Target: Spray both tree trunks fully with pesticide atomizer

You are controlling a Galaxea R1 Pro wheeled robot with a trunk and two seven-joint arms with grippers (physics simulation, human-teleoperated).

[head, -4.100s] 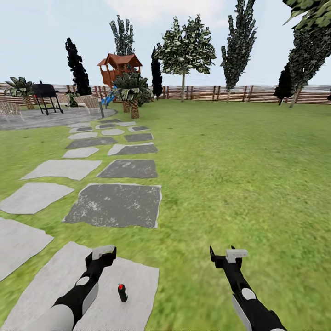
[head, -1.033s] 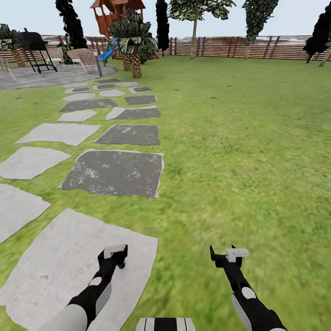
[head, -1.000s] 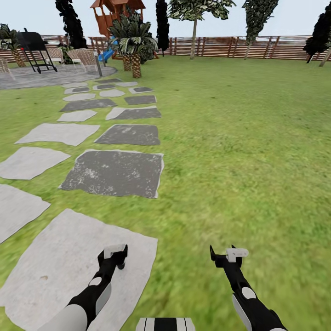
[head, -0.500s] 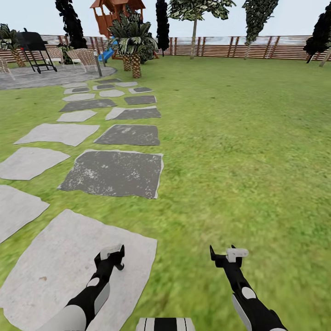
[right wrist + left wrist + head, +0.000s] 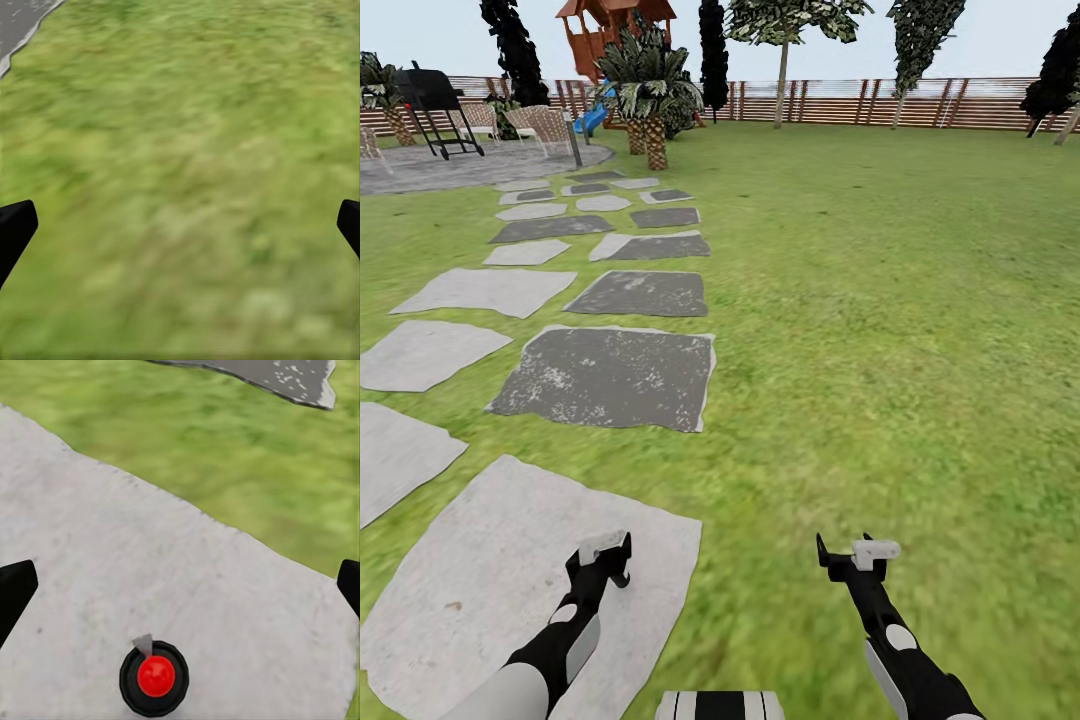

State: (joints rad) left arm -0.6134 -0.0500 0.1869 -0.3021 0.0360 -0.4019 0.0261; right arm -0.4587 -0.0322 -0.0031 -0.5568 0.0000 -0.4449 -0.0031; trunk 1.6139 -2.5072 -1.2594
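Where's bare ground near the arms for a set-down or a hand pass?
Free: the green lawn ahead of the right tool, bordered by the dark grey paving slab. Also the light grey paving slab towards its grass edge. Crowded: under the left tool, where the black, red-capped atomizer stands.

no writing, label, brand, number or sign can be read in any of the views. the atomizer [image 5: 154, 678], seen from above on a pale paving slab [image 5: 112, 585], shows just a red cap in a black ring, with no print on it. the dark slabs [image 5: 605, 375], the fence [image 5: 880, 101], the play tower [image 5: 610, 25] and the grill [image 5: 430, 95] far back bear no lettering that can be made out, and they are too small and soft to tell finer marks.
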